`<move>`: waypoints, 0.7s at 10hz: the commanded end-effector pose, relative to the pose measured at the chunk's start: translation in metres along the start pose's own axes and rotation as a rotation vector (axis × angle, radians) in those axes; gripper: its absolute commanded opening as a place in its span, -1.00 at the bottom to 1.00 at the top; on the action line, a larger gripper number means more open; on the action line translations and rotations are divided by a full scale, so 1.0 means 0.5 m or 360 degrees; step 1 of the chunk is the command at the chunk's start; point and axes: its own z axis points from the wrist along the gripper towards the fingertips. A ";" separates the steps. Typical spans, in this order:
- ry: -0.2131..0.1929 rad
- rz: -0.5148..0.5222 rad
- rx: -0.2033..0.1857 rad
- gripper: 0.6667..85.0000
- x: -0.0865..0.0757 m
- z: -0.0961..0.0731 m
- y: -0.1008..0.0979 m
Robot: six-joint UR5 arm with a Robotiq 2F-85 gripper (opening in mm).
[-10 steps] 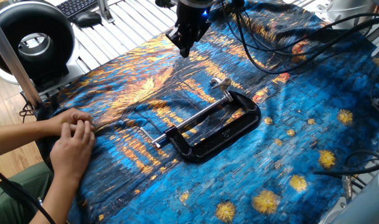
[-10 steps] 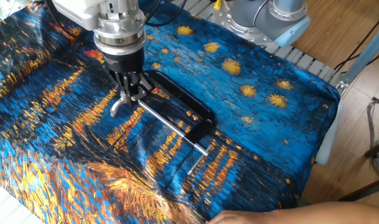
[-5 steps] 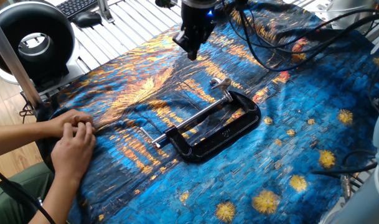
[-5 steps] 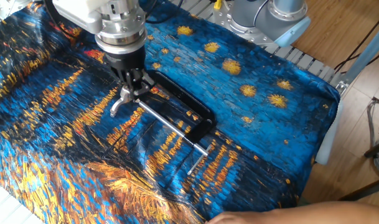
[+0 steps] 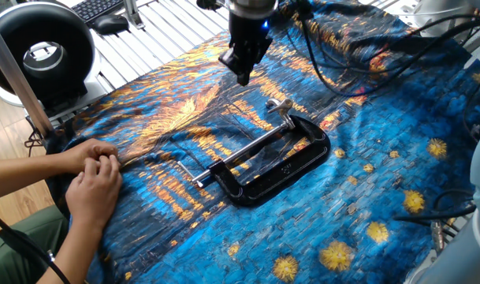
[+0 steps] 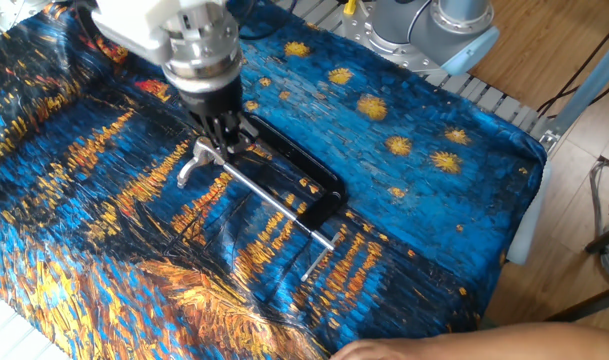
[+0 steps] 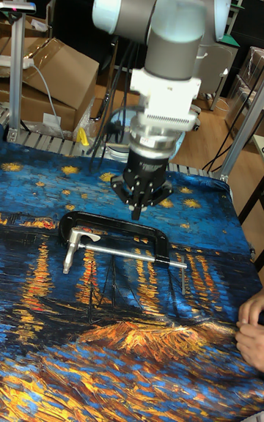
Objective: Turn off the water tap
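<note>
The water tap (image 5: 280, 108) is lying on the tabletop (image 5: 397, 150), which is draped in a blue and gold painted cloth (image 5: 358, 197). The tap is a small shiny lever handle sitting at one end of a black C-clamp (image 5: 283, 166), fixed where the clamp's long silver rod (image 5: 251, 150) meets the frame. The rod is running away from the tap through the other end of the clamp and ending in a thin cross-pin (image 5: 188, 171).

The tool (image 5: 243, 75) is hanging above the cloth near the tap, with its fingers pointing down and drawn close together; it is holding nothing. In the other fixed view the tool (image 6: 227, 143) is appearing right over the tap (image 6: 194, 162) and the clamp's corner, though from this angle it is hard to say whether the fingertips are touching the metal or only overlapping it. In the tall fixed view the tool (image 7: 138, 209) is sitting clear above the clamp (image 7: 117, 228), off to the side of the tap (image 7: 72, 241).

A person's hands (image 5: 90, 173) are resting on the cloth's edge, well apart from the clamp.
</note>
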 end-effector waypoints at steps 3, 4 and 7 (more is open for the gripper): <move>-0.0076 -0.0146 -0.0025 -0.98 0.005 0.125 -0.061; -0.0114 -0.0166 -0.0020 -0.98 -0.002 0.150 -0.075; -0.0106 -0.0128 0.0007 -0.98 0.001 0.150 -0.085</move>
